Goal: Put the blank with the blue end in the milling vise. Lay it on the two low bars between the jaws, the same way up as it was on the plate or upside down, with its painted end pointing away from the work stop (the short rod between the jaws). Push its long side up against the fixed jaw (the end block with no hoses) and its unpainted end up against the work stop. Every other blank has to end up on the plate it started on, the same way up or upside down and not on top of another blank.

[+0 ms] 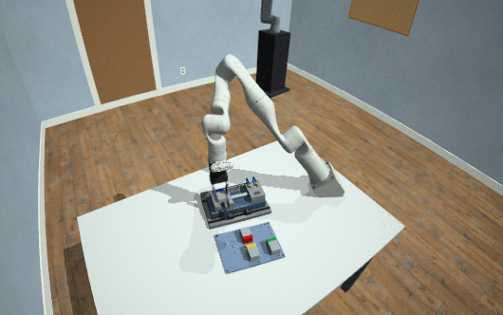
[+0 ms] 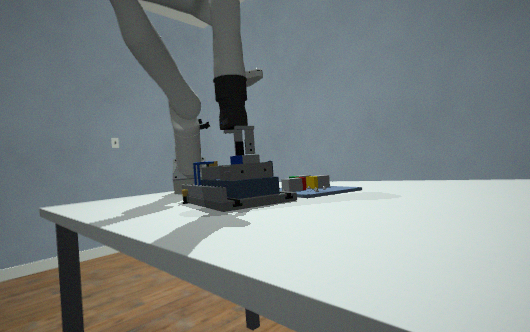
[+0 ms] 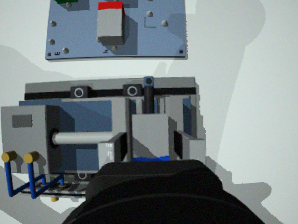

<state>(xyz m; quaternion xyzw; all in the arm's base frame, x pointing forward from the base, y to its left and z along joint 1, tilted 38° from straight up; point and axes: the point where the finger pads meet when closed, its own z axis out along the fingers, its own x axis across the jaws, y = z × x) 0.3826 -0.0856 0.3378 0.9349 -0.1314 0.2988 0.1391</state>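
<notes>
The blank with the blue end (image 3: 152, 132) (image 2: 239, 159) (image 1: 219, 191) lies in the milling vise (image 1: 235, 207) (image 2: 235, 189) (image 3: 80, 112), between the jaws. It lies beside the end block without hoses (image 3: 193, 129). In the wrist view its blue end points toward the bottom edge, away from the short rod (image 3: 149, 99). My gripper (image 2: 244, 143) (image 1: 219, 182) (image 3: 150, 141) is open and empty. It hangs straight over the blank, with a finger on either side of it in the wrist view. The blue plate (image 1: 228, 258) (image 3: 166, 3) (image 2: 344, 191) carries the red-ended blank (image 1: 246, 235) (image 3: 111, 22), the yellow-ended blank (image 1: 252, 251) and the green-ended blank (image 1: 273, 246).
The jaw with blue hoses (image 3: 25, 137) (image 1: 254, 189) is at the vise's other end, with a pale cylinder (image 3: 83, 137) reaching toward the blank. The arm's base (image 1: 323, 182) stands on the white table (image 1: 142, 266) behind the vise. The plate lies just in front of the vise.
</notes>
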